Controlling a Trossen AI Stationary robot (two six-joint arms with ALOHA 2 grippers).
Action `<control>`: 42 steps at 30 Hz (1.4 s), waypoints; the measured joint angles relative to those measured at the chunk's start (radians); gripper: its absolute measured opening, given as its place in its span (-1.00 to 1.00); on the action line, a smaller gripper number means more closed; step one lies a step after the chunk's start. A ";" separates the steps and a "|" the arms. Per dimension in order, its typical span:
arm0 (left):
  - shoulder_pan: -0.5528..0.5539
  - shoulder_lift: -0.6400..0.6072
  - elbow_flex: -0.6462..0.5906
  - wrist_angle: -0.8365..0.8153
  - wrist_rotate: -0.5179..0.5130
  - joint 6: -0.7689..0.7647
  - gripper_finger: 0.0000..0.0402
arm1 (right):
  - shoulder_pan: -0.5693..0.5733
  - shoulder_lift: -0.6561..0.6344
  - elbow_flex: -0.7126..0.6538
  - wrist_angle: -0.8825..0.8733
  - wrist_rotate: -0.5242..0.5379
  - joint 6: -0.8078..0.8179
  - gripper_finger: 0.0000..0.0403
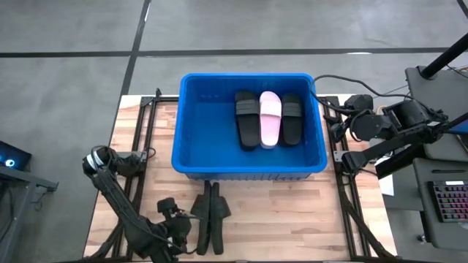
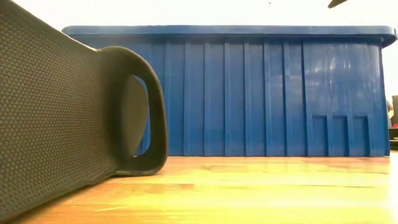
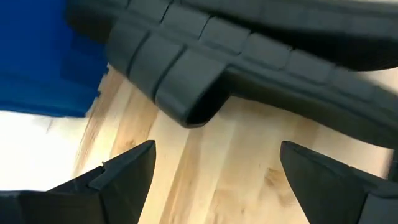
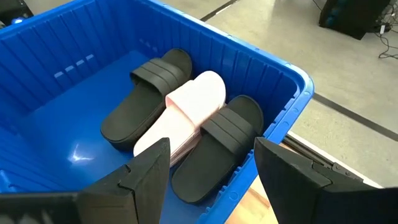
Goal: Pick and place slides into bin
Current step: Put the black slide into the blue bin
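Low in the frame's left, the left tool (image 1: 178, 228) gapes wide, empty, beside two black slides (image 1: 210, 216) on the table (image 1: 292, 219). Centre, the blue bin (image 1: 191, 131) holds three slides (image 1: 269, 117). Right, the right tool (image 4: 211, 165) stands open, empty.

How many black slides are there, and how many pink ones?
Black slides: 4 (2 in the bin, 2 on the table)
Pink slides: 1 showing, in the bin
Total: 5
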 joint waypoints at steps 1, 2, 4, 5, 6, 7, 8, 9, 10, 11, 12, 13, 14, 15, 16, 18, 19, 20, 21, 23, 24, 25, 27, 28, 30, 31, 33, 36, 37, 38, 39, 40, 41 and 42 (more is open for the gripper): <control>-0.001 0.000 -0.024 0.016 -0.005 -0.013 0.63 | 0.000 0.000 0.000 0.000 0.000 -0.001 0.11; 0.000 0.000 -0.047 0.029 -0.011 -0.029 0.63 | 0.000 0.000 0.000 0.000 0.000 -0.001 0.11; 0.001 0.000 -0.088 0.042 -0.033 -0.067 0.63 | 0.000 0.000 0.000 0.000 0.000 0.000 0.11; 0.001 0.000 -0.104 0.038 -0.051 -0.085 0.63 | 0.000 0.001 0.000 0.000 0.000 0.000 0.11; 0.001 0.000 -0.119 0.036 -0.073 -0.104 0.63 | 0.000 0.000 0.000 0.000 0.000 0.000 0.11; 0.001 0.000 -0.133 0.038 -0.097 -0.123 0.63 | 0.000 0.000 0.000 0.000 0.000 0.001 0.11; 0.001 0.000 -0.147 0.038 -0.119 -0.135 0.63 | 0.000 0.000 0.000 0.000 0.000 0.001 0.11; 0.001 0.000 -0.159 0.038 -0.139 -0.147 0.63 | 0.000 0.000 0.000 0.000 0.000 0.001 0.11; 0.001 0.000 -0.168 0.040 -0.158 -0.154 0.63 | 0.000 0.000 0.000 0.000 0.000 0.002 0.11; 0.003 0.000 -0.177 0.056 -0.169 -0.154 0.63 | 0.000 0.000 0.000 0.000 0.000 0.001 0.11; 0.006 0.000 -0.188 0.082 -0.174 -0.153 0.63 | 0.000 0.000 0.000 0.000 0.000 0.001 0.11; 0.008 0.000 -0.201 0.107 -0.174 -0.152 0.63 | 0.000 0.000 0.000 0.000 -0.001 0.001 0.11; 0.008 0.000 -0.214 0.128 -0.174 -0.151 0.63 | 0.000 0.000 0.000 0.000 -0.001 0.001 0.11; 0.009 0.000 -0.227 0.149 -0.175 -0.152 0.63 | 0.000 0.000 0.000 0.000 -0.001 0.001 0.11; 0.010 0.000 -0.238 0.173 -0.181 -0.152 0.63 | 0.000 0.000 0.000 0.000 -0.001 0.001 0.11; 0.015 0.000 -0.264 0.203 -0.184 -0.154 0.61 | 0.000 0.000 0.000 0.000 0.000 0.001 0.11; 0.019 0.000 -0.276 0.211 -0.183 -0.154 0.60 | 0.000 0.000 0.000 0.000 -0.001 0.001 0.11; 0.023 0.000 -0.286 0.214 -0.183 -0.154 0.57 | 0.000 0.000 0.000 0.000 -0.001 0.001 0.11; 0.026 0.000 -0.294 0.219 -0.183 -0.154 0.54 | 0.000 0.000 0.000 0.000 0.000 0.001 0.11; 0.031 0.000 -0.304 0.219 -0.186 -0.154 0.45 | 0.000 0.004 0.000 0.000 0.000 0.001 0.11; 0.033 0.000 -0.306 0.219 -0.185 -0.154 0.39 | 0.000 0.004 0.000 0.000 -0.001 0.002 0.11; 0.036 0.000 -0.306 0.221 -0.187 -0.153 0.34 | 0.000 0.004 0.000 0.000 0.000 0.002 0.11; 0.039 0.000 -0.306 0.221 -0.208 -0.150 0.22 | 0.000 0.006 0.000 0.000 0.000 0.002 0.11; 0.041 0.000 -0.306 0.221 -0.220 -0.146 0.16 | 0.000 0.009 0.000 0.000 0.000 0.002 0.11; 0.043 0.000 -0.308 0.220 -0.243 -0.132 0.05 | 0.000 0.009 0.000 0.001 0.000 0.002 0.11; 0.045 0.000 -0.308 0.221 -0.246 -0.126 -0.01 | 0.000 0.011 0.000 0.001 0.000 0.002 0.11; 0.050 0.000 -0.313 0.222 -0.246 -0.125 -0.14 | 0.000 0.017 0.000 0.002 0.000 0.002 0.11; 0.059 0.000 -0.320 0.220 -0.244 -0.124 -0.35 | 0.000 0.021 0.000 0.003 -0.001 0.002 0.11; 0.061 0.000 -0.323 0.221 -0.242 -0.123 -0.43 | 0.000 0.025 0.000 0.003 0.000 0.002 0.11; 0.061 0.000 -0.327 0.221 -0.240 -0.124 -0.51 | 0.000 0.024 0.000 0.003 0.000 0.002 0.11; 0.060 0.000 -0.330 0.223 -0.234 -0.124 -0.60 | 0.000 0.024 0.000 0.003 0.000 0.002 0.11; 0.060 0.000 -0.333 0.224 -0.230 -0.124 -0.69 | 0.000 0.025 0.000 0.003 0.000 0.002 0.11; 0.060 0.000 -0.335 0.223 -0.222 -0.125 -0.78 | 0.000 0.028 0.000 0.003 0.000 0.002 0.11; 0.060 0.000 -0.336 0.224 -0.212 -0.127 -0.86 | 0.000 0.030 0.000 0.003 0.000 0.002 0.11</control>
